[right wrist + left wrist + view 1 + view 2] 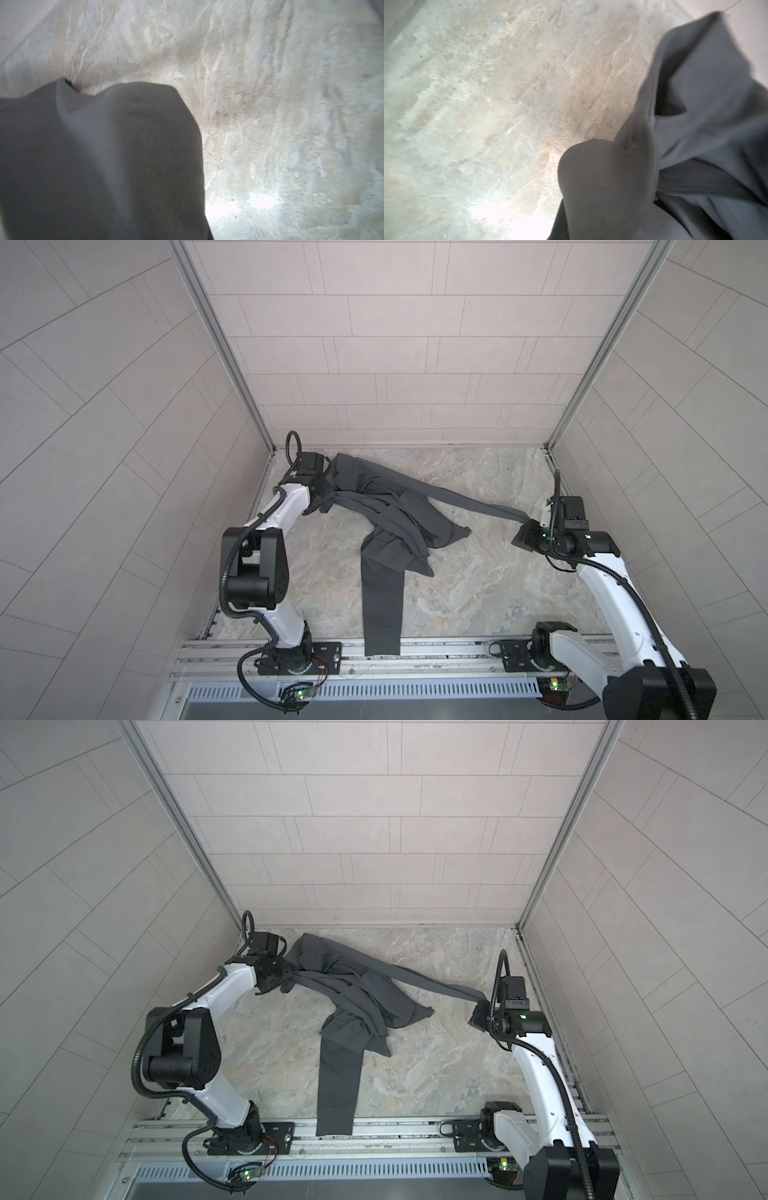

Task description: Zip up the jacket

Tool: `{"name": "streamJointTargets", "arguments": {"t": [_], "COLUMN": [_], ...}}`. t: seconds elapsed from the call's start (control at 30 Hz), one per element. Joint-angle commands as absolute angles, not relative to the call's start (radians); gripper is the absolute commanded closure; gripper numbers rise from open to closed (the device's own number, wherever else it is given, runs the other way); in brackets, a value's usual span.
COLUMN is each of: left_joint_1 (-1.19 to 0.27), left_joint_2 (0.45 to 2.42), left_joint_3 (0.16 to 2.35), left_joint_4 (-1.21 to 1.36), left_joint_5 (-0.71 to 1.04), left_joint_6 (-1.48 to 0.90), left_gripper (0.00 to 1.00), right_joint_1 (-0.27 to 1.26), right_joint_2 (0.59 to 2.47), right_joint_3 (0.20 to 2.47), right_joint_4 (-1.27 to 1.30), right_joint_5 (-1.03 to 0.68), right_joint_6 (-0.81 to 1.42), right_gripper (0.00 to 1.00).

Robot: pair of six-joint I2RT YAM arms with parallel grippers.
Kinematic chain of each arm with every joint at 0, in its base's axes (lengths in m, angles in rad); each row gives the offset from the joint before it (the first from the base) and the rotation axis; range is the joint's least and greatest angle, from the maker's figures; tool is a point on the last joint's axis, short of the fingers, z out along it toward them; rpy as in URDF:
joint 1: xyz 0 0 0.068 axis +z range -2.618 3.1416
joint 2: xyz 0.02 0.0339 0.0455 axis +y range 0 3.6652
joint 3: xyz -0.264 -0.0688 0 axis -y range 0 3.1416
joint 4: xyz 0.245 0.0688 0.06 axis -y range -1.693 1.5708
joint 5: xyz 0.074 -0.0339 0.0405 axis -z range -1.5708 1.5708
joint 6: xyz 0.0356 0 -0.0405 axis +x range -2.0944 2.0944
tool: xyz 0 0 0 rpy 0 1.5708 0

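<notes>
Pinching the crumpled dark charcoal-grey fabric jacket [395, 531] at opposite ends, the left gripper [322, 499] and right gripper [524, 527] both sit clamped on cloth above the beige marbled table [478, 593], where a hard pull could slip a thin fold free or bury the zipper [675, 194] in the bunched middle.

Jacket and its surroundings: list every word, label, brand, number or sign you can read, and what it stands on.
None. No word, label, number or sign can be read on the jacket, the marbled tabletop or the tiled walls; both wrist views are blurred.
</notes>
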State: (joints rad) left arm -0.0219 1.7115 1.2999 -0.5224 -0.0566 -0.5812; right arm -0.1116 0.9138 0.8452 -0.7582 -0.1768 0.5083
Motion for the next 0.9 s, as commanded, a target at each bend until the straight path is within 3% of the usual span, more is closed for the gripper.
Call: {"name": "streamJointTargets", "arguments": {"t": [0.0,0.1,0.13,0.2,0.23,0.37,0.5,0.67,0.87], "left_joint_1": [-0.011,-0.011,-0.011,-0.014,-0.014,-0.023,-0.033,-0.055,-0.083], "left_joint_2": [1.744,1.812,1.836,1.849,1.83,1.673,1.508,1.352,1.217], "left_joint_3": [1.451,1.591,1.643,1.679,1.654,1.422,1.178,0.941,0.79], "left_joint_4": [-0.557,-0.645,-0.703,-0.776,-0.778,-0.696,-0.636,-0.532,-0.494], "left_joint_5": [-0.076,-0.034,-0.012,0.003,0.018,0.054,0.115,0.222,0.253], "left_joint_6": [-0.459,-0.415,-0.4,-0.399,-0.408,-0.439,-0.507,-0.652,-0.76], "left_gripper": [0.91,0.51,0.39,0.26,0.17,0.06,0.05,0.05,0.05], "right_joint_1": [-0.161,-0.212,-0.223,-0.22,-0.214,-0.106,0.032,0.152,0.216], "right_joint_2": [0.939,1.137,1.204,1.297,1.309,1.249,1.279,1.588,2.093], "right_joint_3": [0.943,1.064,1.119,1.203,1.213,1.208,1.231,1.504,2.034], "right_joint_4": [-0.721,-0.779,-0.822,-0.896,-0.889,-0.795,-0.665,-0.668,-0.871], "right_joint_5": [-0.018,-0.097,-0.155,-0.251,-0.285,-0.253,-0.212,-0.301,-0.381], "right_joint_6": [0.465,0.434,0.449,0.452,0.468,0.429,0.378,0.343,0.292], "right_gripper": [0.9,0.78,0.69,0.46,0.4,0.27,0.17,0.15,0.14]}}
